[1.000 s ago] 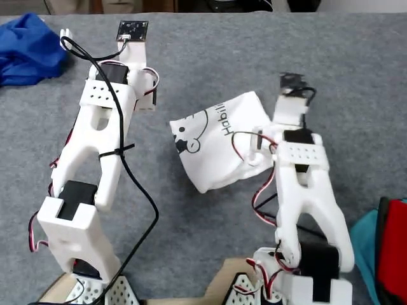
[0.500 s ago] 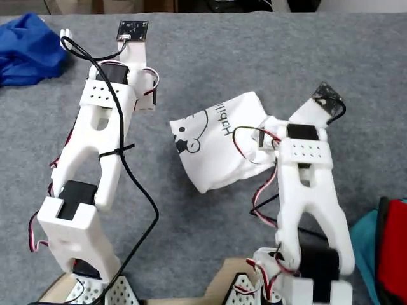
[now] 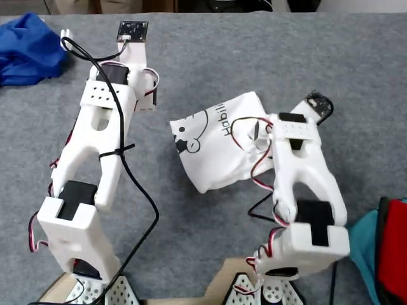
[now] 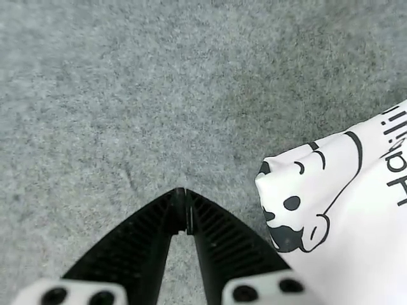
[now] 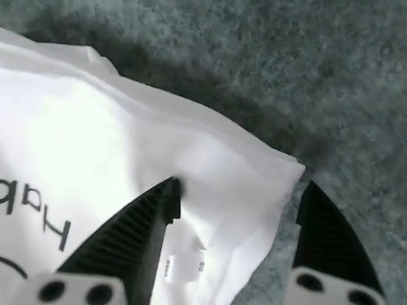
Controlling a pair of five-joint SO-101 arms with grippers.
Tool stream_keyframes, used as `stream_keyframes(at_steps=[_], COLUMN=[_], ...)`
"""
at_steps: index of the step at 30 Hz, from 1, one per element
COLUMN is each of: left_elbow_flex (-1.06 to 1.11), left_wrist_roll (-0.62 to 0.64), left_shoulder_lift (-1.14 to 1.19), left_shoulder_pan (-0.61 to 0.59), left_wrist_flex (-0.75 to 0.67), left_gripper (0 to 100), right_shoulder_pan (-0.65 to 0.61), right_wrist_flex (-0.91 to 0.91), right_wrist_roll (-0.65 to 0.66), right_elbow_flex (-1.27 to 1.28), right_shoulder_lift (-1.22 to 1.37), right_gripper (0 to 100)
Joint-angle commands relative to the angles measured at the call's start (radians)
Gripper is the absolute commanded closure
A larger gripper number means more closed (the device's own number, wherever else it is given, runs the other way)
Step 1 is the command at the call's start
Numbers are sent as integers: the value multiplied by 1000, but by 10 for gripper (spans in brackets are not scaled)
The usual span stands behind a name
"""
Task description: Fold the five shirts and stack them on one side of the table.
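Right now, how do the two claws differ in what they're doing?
The left gripper is shut, its tips together over bare grey mat beside the white shirt. The right gripper is open, one finger over the white shirt, the other past its corner. Both have black ribbed fingers.

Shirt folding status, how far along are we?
Partway at best. Done: white shirt lies folded in the middle of the table. In hand: right gripper is open astride its corner; left gripper is shut over bare table beside it. Left: blue shirt lies crumpled at a far corner; red fabric and teal fabric at the edge, fold state unclear.
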Motion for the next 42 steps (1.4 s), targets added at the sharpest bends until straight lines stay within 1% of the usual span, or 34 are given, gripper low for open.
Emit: stream_keyframes(at_steps=[1,5,7,9,16,23,27,32,34,42], left_elbow_flex=[21,21,21,21,21,21,21,20,20,20], left_wrist_roll=[-6,-6,-6,-6,-6,-6,-6,-6,-6,-6], left_shoulder_lift=[-8,-8,-8,-8,-8,-8,-8,-8,-8,-8], left_shoulder_pan=[8,8,8,8,8,8,8,6,8,8], left_wrist_flex=[-46,-44,-44,-44,-44,-44,-44,-44,-44,-44], left_gripper=[980,980,980,980,980,980,980,980,980,980], right_shoulder_pan=[5,5,7,7,13,16,58,125,145,259], right_wrist_flex=[-14,-11,-11,-14,-17,-8,3,138,180,279], right_wrist_roll=[-8,-5,-3,2,5,6,8,12,41,114], right_elbow_flex=[-62,-82,-84,-84,-84,-116,-171,-302,-358,-532], right_shoulder_lift=[28,56,64,71,107,101,94,41,21,-1], right_gripper=[699,700,719,769,994,994,994,994,994,994])
